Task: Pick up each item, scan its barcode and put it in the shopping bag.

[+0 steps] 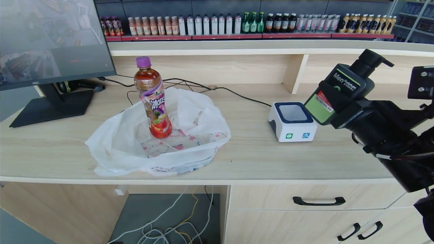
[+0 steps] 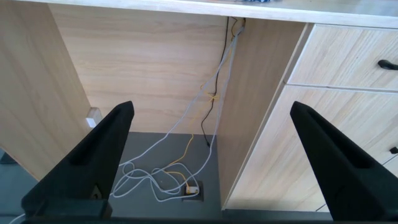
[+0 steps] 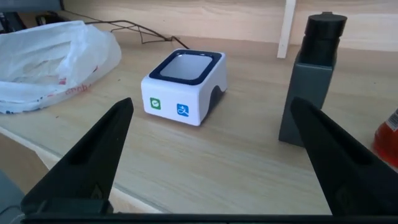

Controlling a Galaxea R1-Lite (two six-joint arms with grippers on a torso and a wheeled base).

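1. Down on the robot's left, the left hand (image 2: pixel 211 106) has its fingers spread wide with nothing between them. It hangs low in front of the cabinet, facing the open space under the tabletop (image 1: pixel 271 159), where cables (image 2: pixel 168 177) lie on the floor.
2. On top, the white shopping bag (image 1: pixel 118 149) lies crumpled with its mouth open, just right of the monitor (image 1: pixel 51 37). A drink bottle (image 1: pixel 154 101) stands upright inside it, with a purple cap, reddish drink and a bright label.
3. Next comes the scanner (image 1: pixel 293 127), a white box with a dark blue frame round its top window, set apart from the bag.
4. Right of that is a dark grey pump bottle (image 1: pixel 342 88) with a black pump head and a green and red label, held tilted above the tabletop.
5. The right hand (image 3: pixel 211 102) is closed on the pump bottle and holds it. Its arm sits low over the tabletop from the right, the hand facing the scanner, the pump bottle between its fingers.
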